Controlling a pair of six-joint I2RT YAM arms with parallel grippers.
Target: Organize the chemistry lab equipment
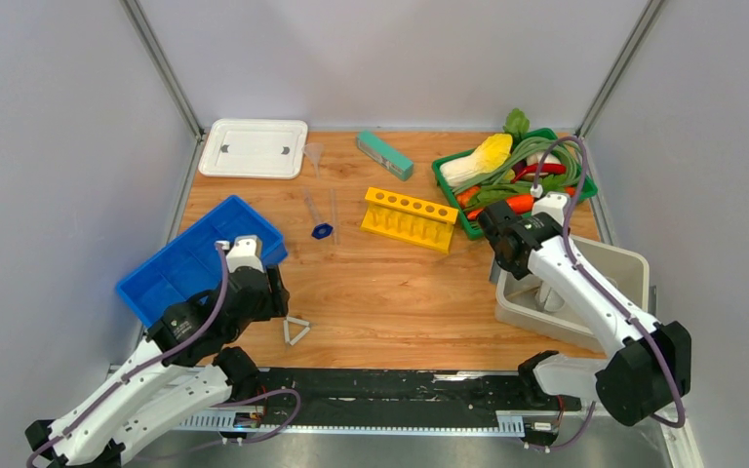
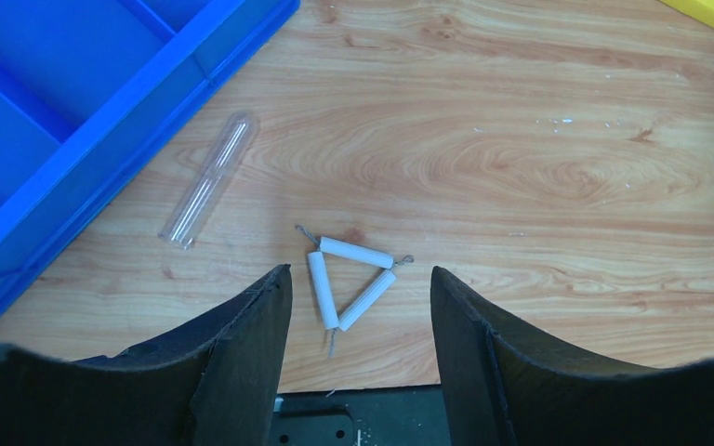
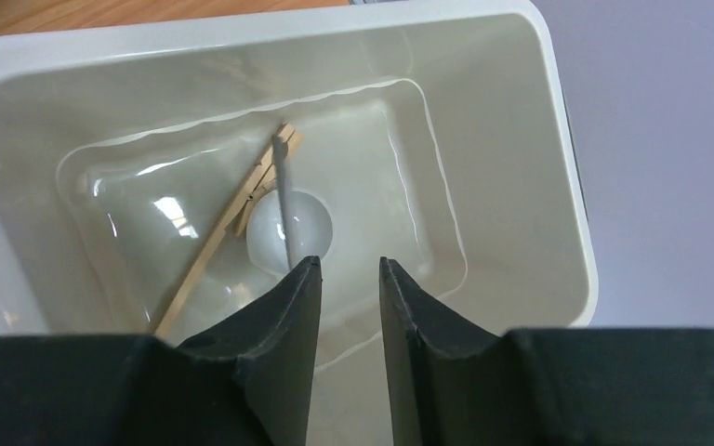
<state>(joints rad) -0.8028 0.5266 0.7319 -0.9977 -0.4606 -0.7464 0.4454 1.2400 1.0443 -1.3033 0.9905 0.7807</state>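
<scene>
My left gripper (image 1: 271, 297) is open and empty, well above the table. In the left wrist view (image 2: 361, 271) the white pipe-clay triangle (image 2: 349, 279) lies flat just beyond and between the jaws, also in the top view (image 1: 295, 331). A clear glass tube (image 2: 209, 181) lies beside the blue tray (image 2: 74, 111). My right gripper (image 1: 519, 261) hangs over the beige bin (image 1: 600, 258). Its jaws (image 3: 344, 265) stand slightly apart with nothing between them. In the bin lie a white bowl (image 3: 309, 223), wooden tongs (image 3: 232, 223) and a thin grey strip (image 3: 284, 200).
The yellow holed rack (image 1: 410, 218), blue cap (image 1: 323, 231), two glass tubes (image 1: 309, 205) and funnel (image 1: 314, 154) lie mid-table. A white lid (image 1: 254, 146), the teal block (image 1: 384, 154) and the green basket (image 1: 446, 180) of toy vegetables stand at the back. The blue tray (image 1: 200, 258) is at left.
</scene>
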